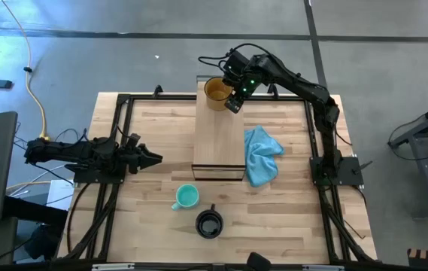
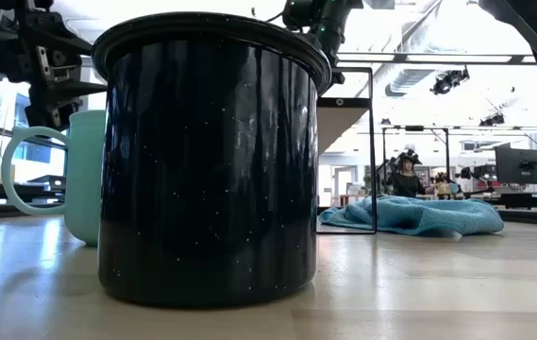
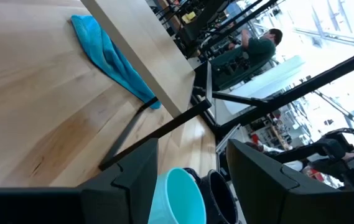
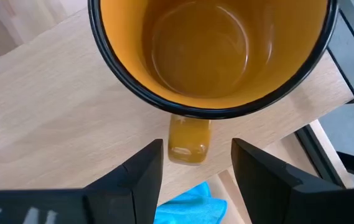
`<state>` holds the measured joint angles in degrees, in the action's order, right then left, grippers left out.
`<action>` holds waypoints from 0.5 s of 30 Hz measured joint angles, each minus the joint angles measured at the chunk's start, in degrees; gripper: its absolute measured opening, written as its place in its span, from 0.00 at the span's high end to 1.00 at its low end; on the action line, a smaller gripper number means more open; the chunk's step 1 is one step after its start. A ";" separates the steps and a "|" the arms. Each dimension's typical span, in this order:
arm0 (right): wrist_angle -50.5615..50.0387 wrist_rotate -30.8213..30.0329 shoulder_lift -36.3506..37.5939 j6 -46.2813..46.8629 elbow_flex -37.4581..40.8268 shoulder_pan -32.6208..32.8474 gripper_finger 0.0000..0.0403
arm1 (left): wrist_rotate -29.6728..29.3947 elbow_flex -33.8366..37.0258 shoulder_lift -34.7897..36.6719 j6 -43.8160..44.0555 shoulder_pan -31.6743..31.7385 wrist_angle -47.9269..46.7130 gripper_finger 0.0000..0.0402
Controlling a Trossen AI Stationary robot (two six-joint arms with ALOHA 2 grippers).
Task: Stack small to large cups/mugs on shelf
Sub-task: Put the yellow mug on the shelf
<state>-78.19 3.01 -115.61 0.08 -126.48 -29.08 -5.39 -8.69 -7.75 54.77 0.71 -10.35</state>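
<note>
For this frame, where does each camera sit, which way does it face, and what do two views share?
High view: overhead, straight down on the table; both arms show, the right hand by the amber mug on the shelf.
Low view: tabletop level, facing the black mug and teal mug.
Left wrist view: past the left hand toward the teal mug.
Right wrist view: down onto the amber mug, own fingers open.
All four share the blue cloth.

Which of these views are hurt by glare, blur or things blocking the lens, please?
Low view: the black mug sits close to the lens and hides much of the table, with bright windows washing out the room behind. Left wrist view: glare at the far windows. Right wrist view: the yellow mug is cropped.
</note>
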 joint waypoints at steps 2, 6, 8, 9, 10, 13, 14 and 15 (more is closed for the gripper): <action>0.00 0.00 0.00 -0.10 0.00 0.00 0.55 | 0.02 0.00 0.00 0.58 0.00 0.00 0.55; 0.54 0.40 0.13 -0.40 1.48 0.00 0.55 | 0.00 0.00 -0.01 1.01 0.00 0.00 0.55; 0.33 0.50 0.13 -0.53 3.34 0.00 0.55 | 0.00 0.00 -0.01 1.02 0.00 0.00 0.55; 0.46 0.52 0.13 -0.52 4.45 0.00 0.55 | 0.01 0.00 -0.01 1.02 0.00 0.00 0.55; 0.77 0.52 0.13 -0.52 5.64 0.00 0.55 | 0.00 0.00 -0.01 1.02 0.00 0.00 0.55; 0.92 0.52 0.02 -0.53 8.25 -0.02 0.55 | 0.00 0.00 0.00 1.02 0.00 0.00 0.55; 1.07 0.55 0.02 -0.53 8.72 -0.02 0.55 | 0.01 0.00 -0.01 1.02 0.00 -0.01 0.55; 1.40 0.55 0.02 -0.53 8.98 -0.02 0.55 | 0.02 0.00 0.00 1.02 0.00 0.00 0.55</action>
<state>-76.80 3.55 -115.59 -0.45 -117.49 -29.10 -5.37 -8.69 -7.75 55.79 0.71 -10.35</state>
